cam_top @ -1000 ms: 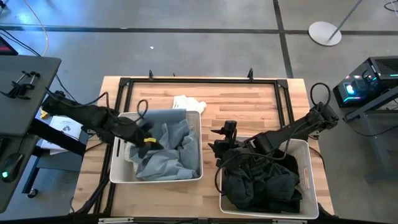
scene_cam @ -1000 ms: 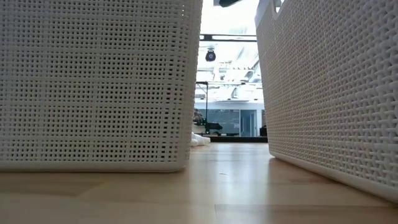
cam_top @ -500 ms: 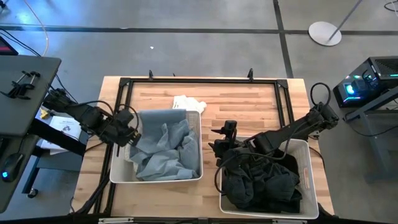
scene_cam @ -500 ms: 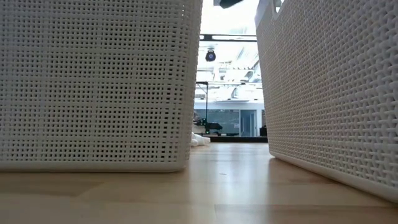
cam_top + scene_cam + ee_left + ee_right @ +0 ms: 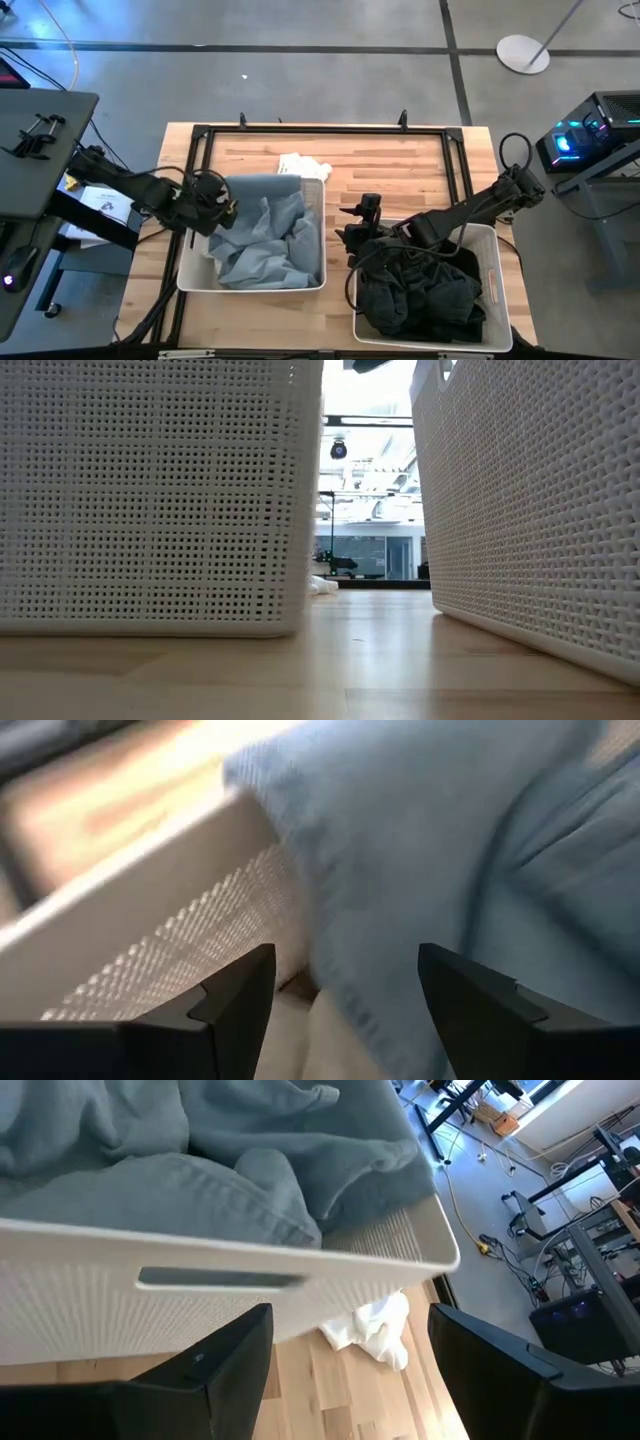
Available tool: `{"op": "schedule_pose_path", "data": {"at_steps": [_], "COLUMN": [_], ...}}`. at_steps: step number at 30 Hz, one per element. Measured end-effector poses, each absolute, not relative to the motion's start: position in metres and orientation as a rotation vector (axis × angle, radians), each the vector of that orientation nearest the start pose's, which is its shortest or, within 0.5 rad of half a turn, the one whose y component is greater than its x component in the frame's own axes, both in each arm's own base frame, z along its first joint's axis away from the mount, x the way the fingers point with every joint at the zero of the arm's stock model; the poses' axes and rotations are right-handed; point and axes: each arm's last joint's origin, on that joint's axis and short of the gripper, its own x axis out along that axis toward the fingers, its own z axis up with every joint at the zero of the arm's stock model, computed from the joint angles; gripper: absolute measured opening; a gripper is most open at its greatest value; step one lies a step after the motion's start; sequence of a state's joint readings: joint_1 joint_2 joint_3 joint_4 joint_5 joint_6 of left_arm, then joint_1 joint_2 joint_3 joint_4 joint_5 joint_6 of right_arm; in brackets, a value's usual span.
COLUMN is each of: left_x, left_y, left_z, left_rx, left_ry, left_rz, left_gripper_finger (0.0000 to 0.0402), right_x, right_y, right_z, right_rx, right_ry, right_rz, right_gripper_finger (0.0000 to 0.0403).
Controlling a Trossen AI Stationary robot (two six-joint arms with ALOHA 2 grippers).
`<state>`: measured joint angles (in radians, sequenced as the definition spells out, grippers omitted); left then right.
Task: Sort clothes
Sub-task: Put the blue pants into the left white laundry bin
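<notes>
High: left gripper point(image 5: 222, 208) has backed out of the left basket point(image 5: 190, 283) to its left rim, leaving the blue-grey clothes point(image 5: 262, 238) inside: drop looks done. White garment point(image 5: 302, 164) lies unsorted on the table point(image 5: 390, 165) behind the basket.
Low: clear lane between baskets.
Left wrist: fingers apart, empty.
Right wrist: right gripper point(image 5: 350, 1370) fingers apart, hovering at the dark clothes point(image 5: 420, 285) basket's far-left corner.

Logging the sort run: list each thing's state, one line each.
Left white perforated plastic basket: holds crumpled pale blue-grey garments.
Right white plastic basket: holds black garments.
White cloth: on table, behind left basket.
Left pincer: open, empty.
Right pincer: open, empty.
</notes>
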<state>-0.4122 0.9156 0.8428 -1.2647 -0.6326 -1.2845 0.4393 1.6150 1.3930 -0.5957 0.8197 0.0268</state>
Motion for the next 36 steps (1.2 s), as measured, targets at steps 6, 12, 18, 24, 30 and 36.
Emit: {"op": "schedule_pose_path", "data": {"at_steps": [6, 12, 18, 24, 30, 36], "left_x": [0.141, 0.15, 0.155, 0.154, 0.15, 0.161], "left_y": [-0.04, -0.044, -0.046, -0.046, -0.045, -0.065], "left_z": [0.259, 0.262, 0.263, 0.291, 0.339, 0.341], "left_rx": [-0.359, -0.381, -0.353, -0.336, -0.086, 0.386], "left_ry": [0.674, 0.647, 0.632, 0.576, 0.508, 0.639], "left_rz": [0.744, 0.665, 0.608, 0.536, 0.427, 0.089], "left_gripper_finger": [0.023, 0.0203, 0.0139, 0.0066, 0.0018, 0.0006], "right_x": [0.32, 0.321, 0.321, 0.321, 0.322, 0.323], "right_y": [0.127, 0.127, 0.127, 0.127, 0.128, 0.128], "right_z": [0.308, 0.308, 0.308, 0.308, 0.31, 0.31], "right_rx": [-0.462, -0.436, -0.434, -0.455, -0.473, -0.465], "right_ry": [0.662, 0.652, 0.651, 0.652, 0.644, 0.635], "right_rz": [-0.364, -0.365, -0.366, -0.359, -0.352, -0.36], "right_gripper_finger": [0.0259, 0.0259, 0.0259, 0.0259, 0.0259, 0.0259]}}
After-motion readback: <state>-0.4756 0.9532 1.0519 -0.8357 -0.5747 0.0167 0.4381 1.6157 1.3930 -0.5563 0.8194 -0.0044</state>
